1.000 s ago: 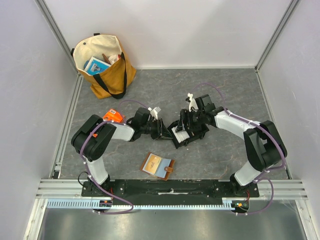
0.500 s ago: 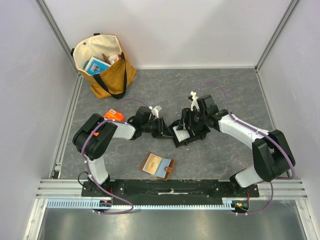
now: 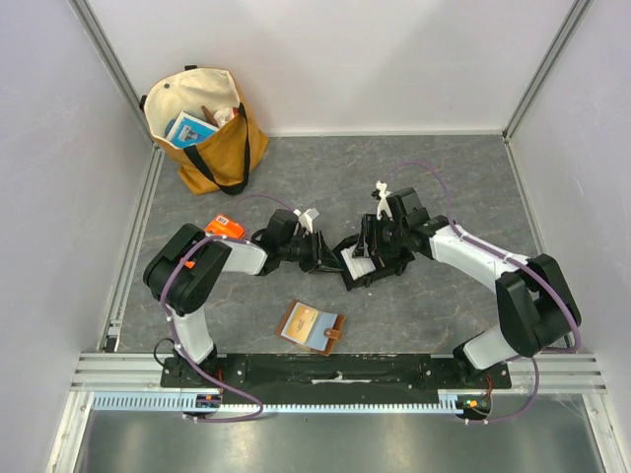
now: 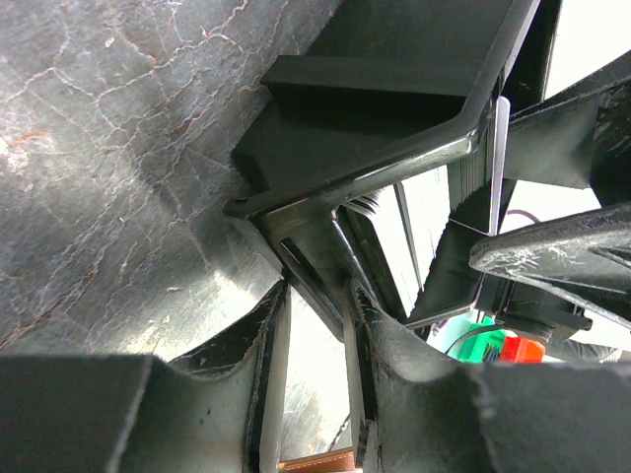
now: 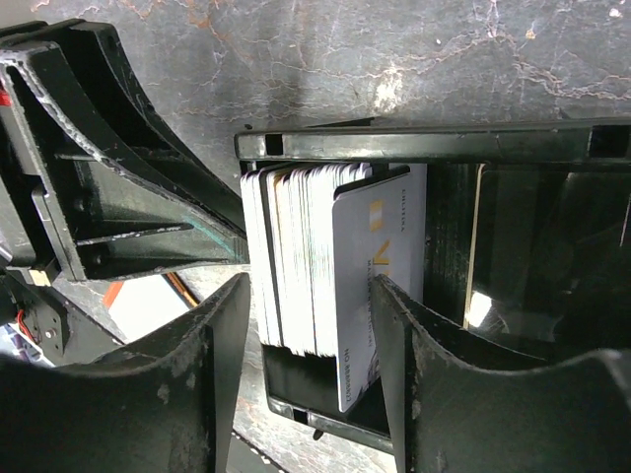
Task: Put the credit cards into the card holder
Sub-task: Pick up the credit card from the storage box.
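Top: black tray (image 3: 349,280) with the credit cards (image 3: 353,261) is being worked from both sides. Card holder (image 3: 311,326) is lying open nearer, apart.

Left wrist: tray wall is being pinched by the left gripper (image 4: 330,379), jaws part-closed.

Right wrist: the upright stack is being straddled by the right gripper (image 5: 311,384), jaws wide, nothing clamped yet. Cards are probably stiff, light and slick, so best pinched across the faces, few at a time.

Overhead; wrist close-ups, tray (image 5: 434,143) probably shared

Grey table (image 3: 444,177), tote bag (image 3: 212,148), orange packet (image 3: 223,228), tray (image 5: 444,145), card holder (image 3: 312,326)
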Tool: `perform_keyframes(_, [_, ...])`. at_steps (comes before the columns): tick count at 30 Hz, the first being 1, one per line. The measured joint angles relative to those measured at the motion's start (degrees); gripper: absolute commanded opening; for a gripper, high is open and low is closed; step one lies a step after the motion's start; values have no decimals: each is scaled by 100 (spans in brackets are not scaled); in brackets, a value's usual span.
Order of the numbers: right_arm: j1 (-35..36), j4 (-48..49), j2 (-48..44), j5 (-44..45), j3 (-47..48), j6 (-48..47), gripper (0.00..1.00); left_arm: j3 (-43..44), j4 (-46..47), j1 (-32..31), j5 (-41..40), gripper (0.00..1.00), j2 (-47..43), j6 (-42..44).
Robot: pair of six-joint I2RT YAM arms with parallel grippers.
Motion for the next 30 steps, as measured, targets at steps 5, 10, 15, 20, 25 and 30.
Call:
perform_keyframes(5, [0, -33, 4, 76, 0, -24, 47, 0, 0, 0, 0, 34, 0, -2])
perform_keyframes(10, [-22, -105, 4, 256, 0, -70, 26, 0, -9, 2, 4, 34, 0, -2])
perform_keyframes(15, [-81, -111, 2, 249, 0, -76, 26, 0, -15, 7, 9, 34, 0, -4])
perform_keyframes(20, [-170, -103, 2, 20, 0, -70, 31, 0, -13, 9, 11, 34, 0, -4])
perform_keyframes(25, [-221, 0, 4, -568, -9, 28, 31, 0, 20, 4, 2, 34, 4, -4])
perform_keyframes(30, [-247, 52, 52, -874, -39, 55, 37, 0, 85, 4, 11, 34, 39, -22])
